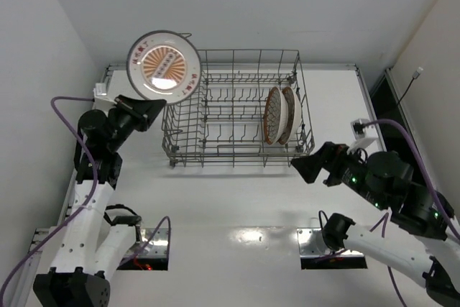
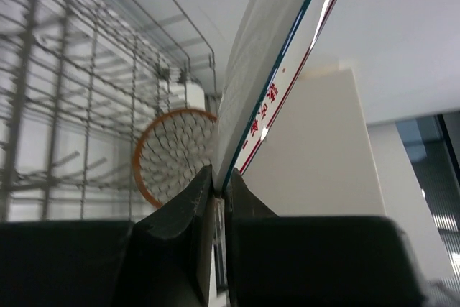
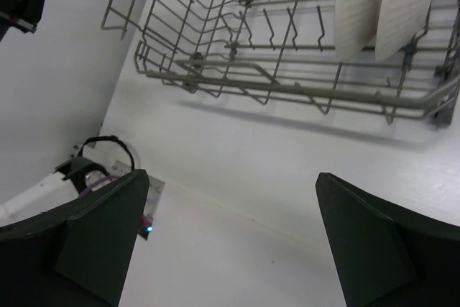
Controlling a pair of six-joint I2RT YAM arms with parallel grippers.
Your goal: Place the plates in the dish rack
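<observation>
My left gripper (image 1: 146, 108) is shut on the lower rim of the white plate with the orange centre design (image 1: 164, 65) and holds it tilted well back, face up, in the air above the left end of the dish rack (image 1: 215, 116). In the left wrist view the plate (image 2: 273, 70) is edge-on between my fingertips (image 2: 218, 177). The lattice plate (image 1: 273, 115) and the brown-rimmed plate (image 1: 290, 113) stand on edge in the rack's right end. My right gripper (image 1: 302, 168) is open and empty, low over the table near the rack's front right corner. The rack (image 3: 287, 55) also shows in the right wrist view.
White walls close in the table on the left, back and right. Two metal mounting plates (image 1: 151, 246) (image 1: 323, 246) lie at the near edge. Purple cables loop off both arms. A black cable (image 3: 108, 150) runs up the right wall at the back.
</observation>
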